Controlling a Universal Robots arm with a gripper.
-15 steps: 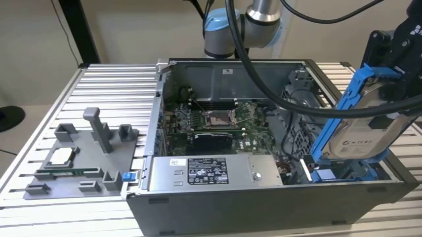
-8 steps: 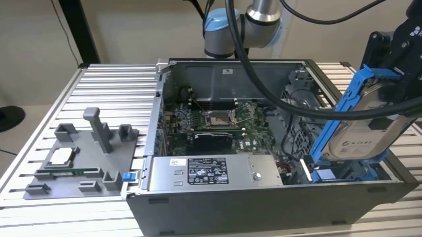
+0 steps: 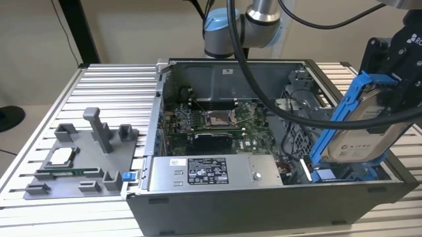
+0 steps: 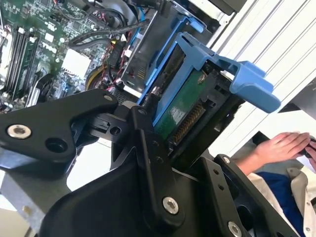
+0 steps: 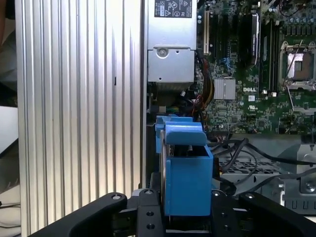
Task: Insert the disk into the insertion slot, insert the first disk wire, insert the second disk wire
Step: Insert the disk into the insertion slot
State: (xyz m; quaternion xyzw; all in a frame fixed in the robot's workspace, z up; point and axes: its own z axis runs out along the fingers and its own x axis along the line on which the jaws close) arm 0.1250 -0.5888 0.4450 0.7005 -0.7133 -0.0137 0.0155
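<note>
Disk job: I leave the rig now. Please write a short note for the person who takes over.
Gripper: shut on the disk.
Disk: held tilted over the case's end at the exterior view's right, lower end near the slot, not seated.
Done: disk picked up.
Left: disk into slot, then both wires.

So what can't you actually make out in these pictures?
- Exterior view: the insertion slot is partly hidden behind the disk and the gripper holding it.
- First wrist view: which of the cables serve the disk cannot be told.
- Second wrist view: what the person's hand touches is cut off by the picture's edge.
</note>
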